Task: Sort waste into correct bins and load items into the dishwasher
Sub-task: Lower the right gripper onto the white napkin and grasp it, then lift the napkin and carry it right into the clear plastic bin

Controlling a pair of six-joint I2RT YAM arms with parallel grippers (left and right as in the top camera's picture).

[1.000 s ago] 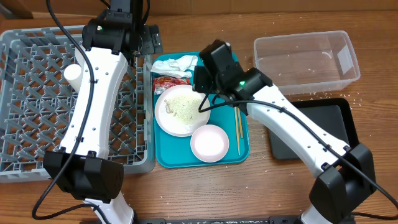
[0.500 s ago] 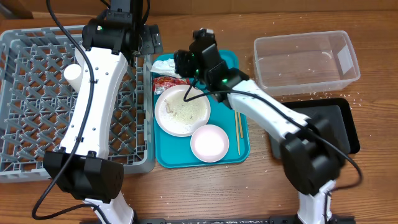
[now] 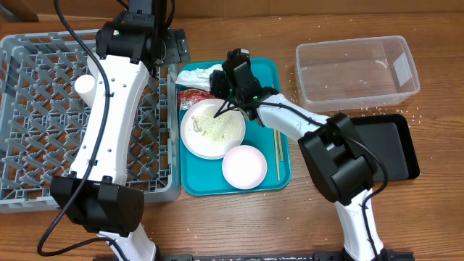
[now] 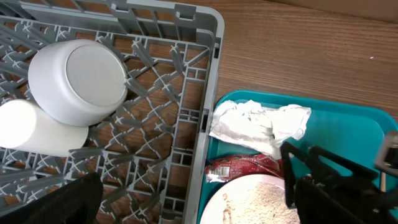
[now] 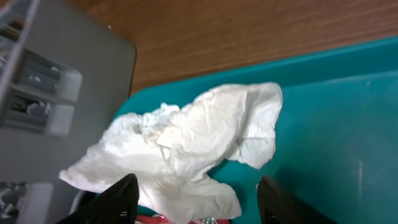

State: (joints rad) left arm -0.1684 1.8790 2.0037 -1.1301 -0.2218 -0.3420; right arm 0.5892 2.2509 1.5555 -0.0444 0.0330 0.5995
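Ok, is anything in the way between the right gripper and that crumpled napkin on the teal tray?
Nothing visible does. The open right gripper hangs just above the crumpled white napkin, which lies uncovered on the teal tray; the red wrapper sits beside it, not over it.

surface: wooden table point(image 3: 239, 225), brown grain | light: even, soft | walls, floor, windows: out of view

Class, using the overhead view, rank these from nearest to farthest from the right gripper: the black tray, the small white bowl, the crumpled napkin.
1. Crumpled napkin: at the far end of the teal tray, right by the right gripper.
2. Small white bowl: at the teal tray's near end.
3. Black tray: on the table, far off to the right.
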